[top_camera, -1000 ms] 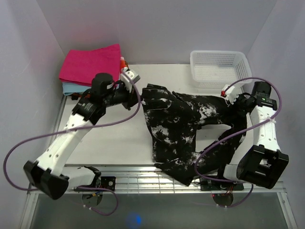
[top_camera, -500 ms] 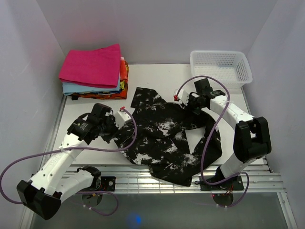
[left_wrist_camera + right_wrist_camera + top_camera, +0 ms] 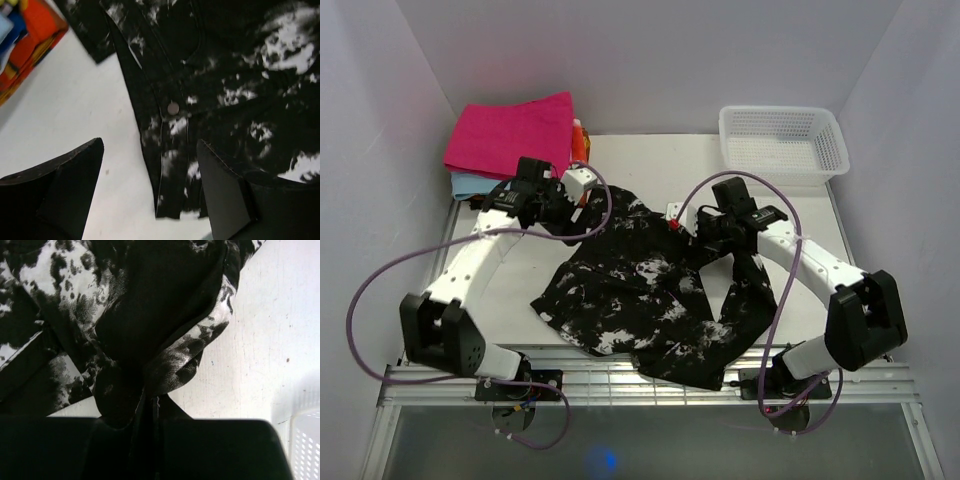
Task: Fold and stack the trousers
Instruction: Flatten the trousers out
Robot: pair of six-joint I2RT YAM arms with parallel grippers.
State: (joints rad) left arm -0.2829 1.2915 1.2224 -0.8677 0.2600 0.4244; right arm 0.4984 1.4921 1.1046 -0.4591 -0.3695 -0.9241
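The trousers (image 3: 640, 290), black with white splotches, lie rumpled across the middle of the table, and one leg reaches the front edge. My left gripper (image 3: 588, 190) hovers open above their back left corner. In the left wrist view its fingers (image 3: 75, 185) frame the waistband edge and a metal button (image 3: 173, 108), with nothing held between them. My right gripper (image 3: 695, 228) is shut on a bunched fold of the trousers (image 3: 150, 330) at their back right part, and the cloth is pinched at my right gripper (image 3: 152, 412) and hangs from it.
A stack of folded cloths stands at the back left: pink (image 3: 515, 130) on top, light blue (image 3: 470, 183) and orange (image 3: 580, 150) below. A white mesh basket (image 3: 782, 145) sits at the back right. A wire rack (image 3: 600, 375) runs along the front edge.
My left gripper has opened, let go of the trousers and moved back toward the cloth stack. The released left part now lies flat. My right gripper moved well to the left, still gripping.
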